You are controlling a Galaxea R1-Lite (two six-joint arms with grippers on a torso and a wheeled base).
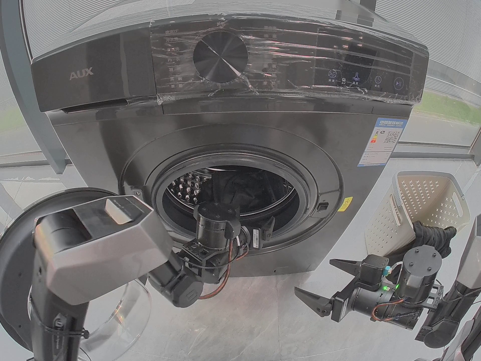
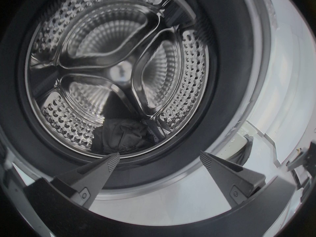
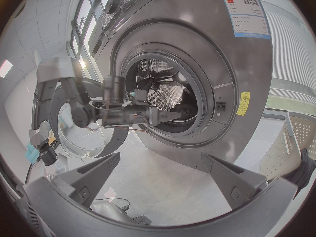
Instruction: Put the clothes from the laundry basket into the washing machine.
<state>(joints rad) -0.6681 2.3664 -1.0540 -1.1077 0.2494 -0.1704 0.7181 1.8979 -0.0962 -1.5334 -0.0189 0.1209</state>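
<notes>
A dark garment [image 2: 121, 137] lies low in the washing machine [image 1: 280, 126] drum, beyond the left gripper [image 2: 158, 158], its fingers wide and empty at the drum mouth. Another black cloth [image 1: 436, 236] drapes the laundry basket [image 1: 386, 221] rim, near the right gripper [image 1: 316, 278], likewise spread wide.

Washing machine [image 1: 310, 141] port: upper and right portions passable. Lower left rim: taken up by left gripper [image 2: 159, 158], jaws apart. Door [image 1: 20, 256]: swung out left, barring that side. Drum: dark garment [image 2: 121, 136] low, room above. Laundry basket [image 1: 401, 211]: far right.
</notes>
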